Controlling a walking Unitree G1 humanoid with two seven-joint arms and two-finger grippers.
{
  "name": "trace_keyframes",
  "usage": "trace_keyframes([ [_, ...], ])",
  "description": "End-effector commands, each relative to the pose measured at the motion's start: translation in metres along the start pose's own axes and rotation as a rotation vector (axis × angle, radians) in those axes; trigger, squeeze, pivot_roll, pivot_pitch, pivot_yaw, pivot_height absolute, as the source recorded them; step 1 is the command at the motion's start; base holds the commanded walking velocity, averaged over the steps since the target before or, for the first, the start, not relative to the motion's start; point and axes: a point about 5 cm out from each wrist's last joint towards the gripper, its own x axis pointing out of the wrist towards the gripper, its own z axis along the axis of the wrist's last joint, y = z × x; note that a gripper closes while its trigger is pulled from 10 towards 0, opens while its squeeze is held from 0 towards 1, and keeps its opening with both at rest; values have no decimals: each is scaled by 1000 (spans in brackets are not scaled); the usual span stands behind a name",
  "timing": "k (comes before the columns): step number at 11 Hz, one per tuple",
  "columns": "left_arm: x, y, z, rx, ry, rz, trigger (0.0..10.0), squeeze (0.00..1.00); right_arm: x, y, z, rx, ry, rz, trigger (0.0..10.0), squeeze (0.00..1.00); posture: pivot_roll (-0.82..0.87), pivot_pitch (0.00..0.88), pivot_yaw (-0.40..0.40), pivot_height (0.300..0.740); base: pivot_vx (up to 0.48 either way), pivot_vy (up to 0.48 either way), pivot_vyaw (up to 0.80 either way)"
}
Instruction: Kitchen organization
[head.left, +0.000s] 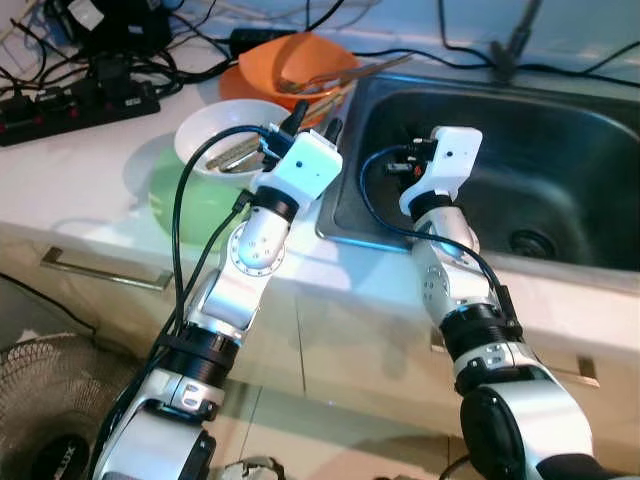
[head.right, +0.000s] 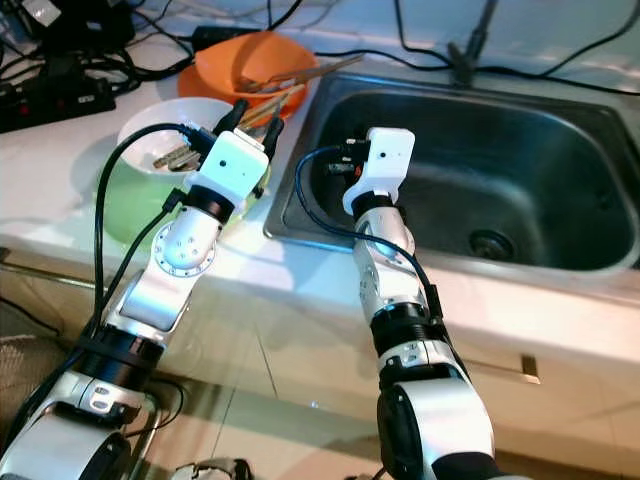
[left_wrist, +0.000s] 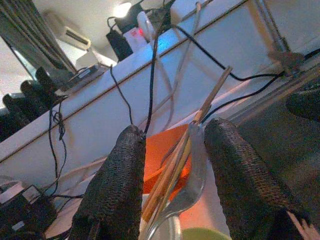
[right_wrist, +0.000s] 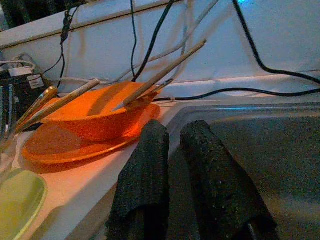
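My read was that the step in hand was picking cutlery out of the dishes beside the sink, w/ the left gripper (head.left: 312, 118) doing the work. It hovered above the right edge of the white bowl, fingers (left_wrist: 112, 185) spread wide w/ nothing clamped yet; in the left wrist view a metal spoon (left_wrist: 192, 180) and some chopsticks (left_wrist: 172, 172) ran up through the gap. To do it well I'd have come down slow, centred on one piece, and closed low on the handle so it didn't pivot or drag the others. The right gripper (right_wrist: 175, 165) hung over the left rim of the sink (head.left: 560, 140), fingers nearly together, holding nothing. The orange bowl sat on an orange plate (right_wrist: 75, 147) at the back of the counter, utensils leaning out over its rim toward the sink. The white bowl (head.left: 215, 135) stood nearer on a green plate (head.left: 185, 205), w/ more cutlery inside.
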Motion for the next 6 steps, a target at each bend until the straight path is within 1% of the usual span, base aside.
trace_keyframes([
  [1, 0, 3, 6, -8, -31, 17, 10000, 0, -2, -2, -2, 9, 1, -6, 10000, 0, 122, 69, 14, 740, 315, 0, 0],
  [5, 1, 3, 9, -1, -49, 14, 10000, 0, -3, -3, -2, 11, 0, -8, 10000, 0, 122, 68, 13, 740, 334, 0, 0],
  [6, 0, 1, 10, 5, -56, -2, 10000, 0, -3, -3, -2, 12, 1, -7, 10000, 0, 123, 69, 14, 740, 0, 0, 0],
])
